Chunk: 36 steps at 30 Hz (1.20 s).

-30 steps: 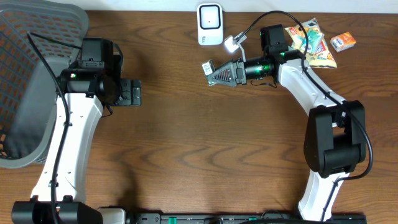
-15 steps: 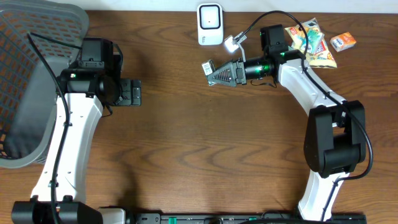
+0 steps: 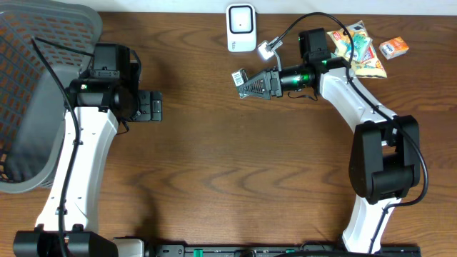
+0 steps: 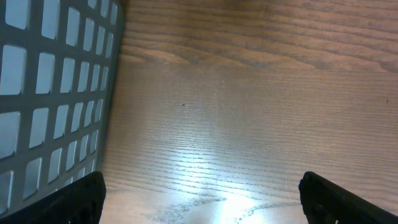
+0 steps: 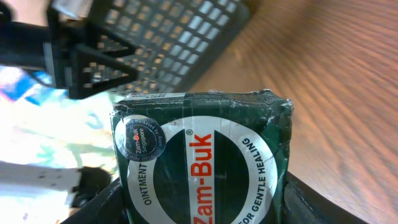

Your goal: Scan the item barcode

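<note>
The item is a dark green Zam-Buk ointment box (image 5: 202, 162) with a white ring and red lettering. My right gripper (image 5: 202, 208) is shut on it, one finger on each side. From overhead the box (image 3: 239, 76) sits at the tip of the right gripper (image 3: 248, 83), held above the table just below and in front of the white barcode scanner (image 3: 241, 27). A white barcode label shows on the face seen from overhead. My left gripper (image 3: 151, 107) hangs open over bare wood beside the basket; in its wrist view the left gripper (image 4: 208, 205) has nothing between its fingers.
A grey mesh basket (image 3: 36, 100) fills the left edge and shows as a grid wall (image 4: 50, 93) in the left wrist view. Snack packets (image 3: 355, 48) and a small orange box (image 3: 393, 48) lie at the back right. My right wrist camera is near the scanner.
</note>
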Available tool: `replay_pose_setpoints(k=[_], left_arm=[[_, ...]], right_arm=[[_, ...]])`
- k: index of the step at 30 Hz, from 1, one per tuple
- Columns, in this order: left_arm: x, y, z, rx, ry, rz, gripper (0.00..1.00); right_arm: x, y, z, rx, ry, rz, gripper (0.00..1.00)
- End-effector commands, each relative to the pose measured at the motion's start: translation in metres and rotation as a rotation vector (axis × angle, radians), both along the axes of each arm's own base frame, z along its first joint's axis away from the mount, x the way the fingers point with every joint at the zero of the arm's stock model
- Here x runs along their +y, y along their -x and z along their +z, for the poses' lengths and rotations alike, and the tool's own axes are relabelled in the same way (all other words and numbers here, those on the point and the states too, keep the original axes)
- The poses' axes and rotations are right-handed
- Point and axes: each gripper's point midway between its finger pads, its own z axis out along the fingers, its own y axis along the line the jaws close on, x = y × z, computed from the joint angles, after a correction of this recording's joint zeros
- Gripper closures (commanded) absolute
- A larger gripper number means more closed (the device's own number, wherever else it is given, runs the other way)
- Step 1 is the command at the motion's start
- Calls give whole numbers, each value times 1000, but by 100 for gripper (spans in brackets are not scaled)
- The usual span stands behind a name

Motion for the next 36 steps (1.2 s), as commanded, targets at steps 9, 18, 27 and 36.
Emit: replay_pose_setpoints(k=[9,18,27,36], left_arm=[[1,1,-4,14,-11,-3,2],[1,1,-4,14,-11,-3,2],[1,1,-4,14,-11,-3,3],[1,1,-4,14,-11,-3,2]], right_arm=[[-55,-23,-99,-28,730,-269,42],[-68,10,-135,-154,1015,-99,35],[-84,5,-138,-107,1114,-212,34],[-62,5,-121,-34,985,-258,55]])
